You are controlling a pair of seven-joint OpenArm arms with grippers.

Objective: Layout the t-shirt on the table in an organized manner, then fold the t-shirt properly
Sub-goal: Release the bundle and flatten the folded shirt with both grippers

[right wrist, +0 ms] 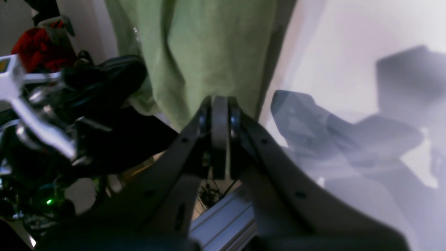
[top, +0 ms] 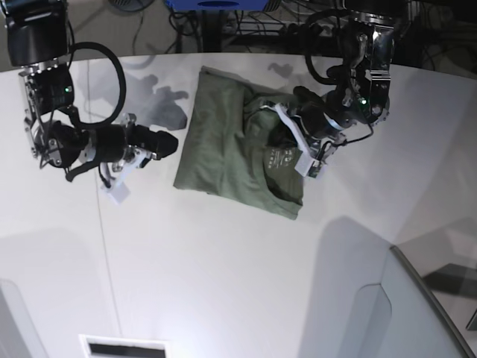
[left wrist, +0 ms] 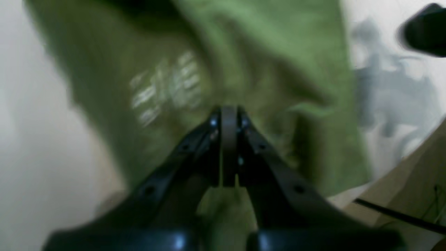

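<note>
The olive-green t-shirt lies bunched and partly doubled over on the white table, toward the far middle. Its white printed neck label faces up. My left gripper is over the collar area at the shirt's right side. In the left wrist view, which is blurred, the left gripper is shut with the shirt and label just beyond it; no cloth shows between the pads. My right gripper is shut beside the shirt's left edge. The right wrist view shows the right gripper closed with the shirt just past it.
A grey angled panel rises at the near right corner. Cables and a blue object sit behind the table's far edge. A dark slot is at the near edge. Arm shadows fall on the table.
</note>
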